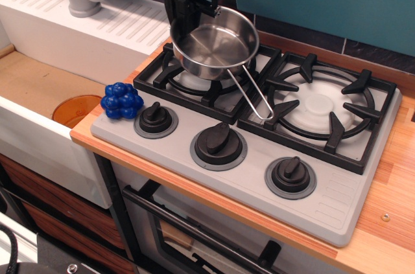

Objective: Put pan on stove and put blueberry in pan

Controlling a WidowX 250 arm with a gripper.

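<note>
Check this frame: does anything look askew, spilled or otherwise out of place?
Nothing is spilled or visibly damaged. The pan sits tilted over the stove's left burner, rim at the gripper, with a dark jaw showing inside it. The blueberry lies at the stove's left front corner, outside the pan. An orange disc lies in the sink.

1 pan [214, 42], 1 blueberry [122, 100], 2 burners, 3 knobs.

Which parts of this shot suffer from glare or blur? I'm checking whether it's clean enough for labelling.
In observation.image, the pan shows bright reflections inside; the blueberry has small glossy highlights; the gripper is dark with little detail; focus is otherwise sharp.
</note>
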